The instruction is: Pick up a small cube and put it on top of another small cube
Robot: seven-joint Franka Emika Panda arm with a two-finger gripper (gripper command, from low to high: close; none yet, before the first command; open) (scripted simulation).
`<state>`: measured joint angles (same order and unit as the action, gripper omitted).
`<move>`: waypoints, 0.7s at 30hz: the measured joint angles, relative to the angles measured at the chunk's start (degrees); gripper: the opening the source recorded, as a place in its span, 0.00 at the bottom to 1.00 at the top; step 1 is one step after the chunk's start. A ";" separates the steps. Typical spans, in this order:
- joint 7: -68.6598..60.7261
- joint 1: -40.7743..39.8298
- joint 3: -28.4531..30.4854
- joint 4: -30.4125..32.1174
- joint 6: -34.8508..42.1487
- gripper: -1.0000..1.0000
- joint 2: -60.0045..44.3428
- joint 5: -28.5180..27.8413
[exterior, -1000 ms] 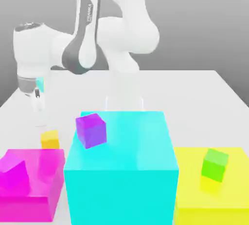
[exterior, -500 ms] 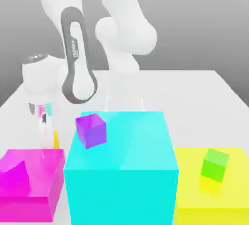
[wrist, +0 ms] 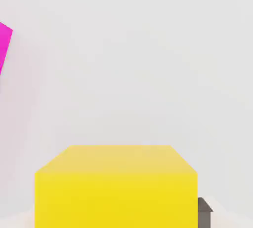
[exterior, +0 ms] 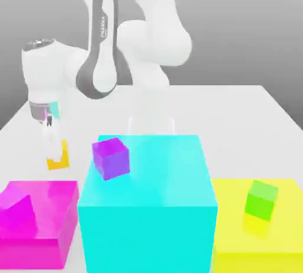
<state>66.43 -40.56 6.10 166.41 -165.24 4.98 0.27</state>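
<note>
The tool (exterior: 56,155) is closed tight on the small yellow-orange cube (exterior: 58,158), which sits at about nine o'clock in the exterior view, just above the white worktop (exterior: 237,118) and beyond the big magenta block (exterior: 50,218). In the hand view the same cube (wrist: 116,185) fills the near field, one dark finger (wrist: 204,211) showing at its side. The cube looks plain, matte and rigid, and is probably light; its flat faces should give the pads good purchase, so I judge that a hold on two opposite sides, centred, is the sound one, and that it will not crush or deform. Being so small, it could twist if gripped near an edge. Its destination, the small bright green cube (exterior: 261,199), rests on the big yellow block (exterior: 260,242) at about four o'clock, well apart, with the big cyan block (exterior: 148,207) and its small purple cube (exterior: 110,158) between them. A small magenta cube (exterior: 16,213) sits on the magenta block.
</note>
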 joint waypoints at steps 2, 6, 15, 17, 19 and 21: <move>-2.02 2.82 -1.49 -2.88 0.25 0.00 0.07 2.04; -5.30 9.00 -4.62 -8.90 0.83 0.00 0.06 5.93; -7.87 24.17 -12.22 -22.68 3.40 0.00 0.29 13.34; -3.79 28.36 -15.10 -25.79 5.32 0.00 0.70 14.62; 0.33 32.01 -17.96 -28.58 7.19 0.00 1.15 15.74; 4.20 35.22 -20.72 -31.08 8.96 0.00 1.62 16.83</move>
<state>70.63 -5.35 -14.62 135.33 -156.28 6.60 17.10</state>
